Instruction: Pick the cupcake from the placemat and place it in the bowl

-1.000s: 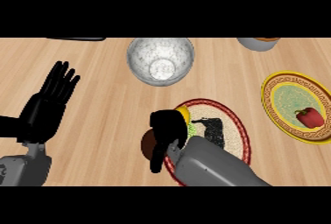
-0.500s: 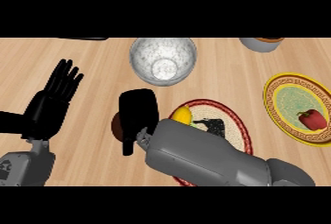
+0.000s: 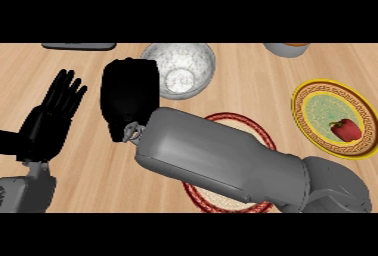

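Your right robot hand [image 3: 131,97] hovered beside the bowl [image 3: 188,62], grasp hidden, so you couldn't tell what it held; releasing there risked the cupcake missing onto the bench [image 3: 251,80].

1. glass bowl [image 3: 193,62] is open from above; right hand [image 3: 131,97] hangs at its left rim
2. right forearm [image 3: 214,155] blankets most of the round placemat [image 3: 255,127]; no way in there
3. left hand [image 3: 50,120] stands open at the left edge; bare counter [image 3: 96,165] strip between both hands
4. yellow plate [image 3: 303,100] sits well right of the bowl; open wood between
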Action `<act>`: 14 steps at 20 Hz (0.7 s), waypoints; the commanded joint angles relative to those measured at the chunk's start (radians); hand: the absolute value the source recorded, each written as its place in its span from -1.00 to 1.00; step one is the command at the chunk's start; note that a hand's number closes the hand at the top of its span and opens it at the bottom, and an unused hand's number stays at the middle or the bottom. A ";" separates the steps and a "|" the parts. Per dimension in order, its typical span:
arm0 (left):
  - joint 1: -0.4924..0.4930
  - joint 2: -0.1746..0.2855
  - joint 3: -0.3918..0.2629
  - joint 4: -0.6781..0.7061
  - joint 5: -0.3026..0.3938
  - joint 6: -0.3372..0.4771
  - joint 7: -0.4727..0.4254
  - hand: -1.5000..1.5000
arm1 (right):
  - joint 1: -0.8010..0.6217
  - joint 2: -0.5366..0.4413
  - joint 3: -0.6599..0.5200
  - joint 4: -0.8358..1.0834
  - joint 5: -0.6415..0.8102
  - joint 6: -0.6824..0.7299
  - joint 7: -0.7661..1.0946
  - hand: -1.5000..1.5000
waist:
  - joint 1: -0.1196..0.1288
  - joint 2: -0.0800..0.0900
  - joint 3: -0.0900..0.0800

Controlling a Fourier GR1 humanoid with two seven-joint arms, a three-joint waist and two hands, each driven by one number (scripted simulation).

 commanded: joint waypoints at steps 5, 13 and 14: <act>0.003 -0.006 0.001 -0.024 -0.017 0.014 0.007 0.00 | -0.114 0.011 -0.143 0.188 0.066 -0.092 0.080 1.00 | -0.015 0.005 0.001; 0.023 -0.016 0.008 -0.040 -0.021 0.010 -0.004 0.00 | -0.030 -0.053 -0.270 0.382 0.140 -0.275 -0.178 1.00 | -0.015 0.012 0.002; 0.038 -0.037 -0.013 -0.035 -0.046 0.011 -0.040 0.00 | -0.068 -0.010 -0.298 0.443 0.139 -0.287 -0.173 1.00 | -0.008 0.014 0.001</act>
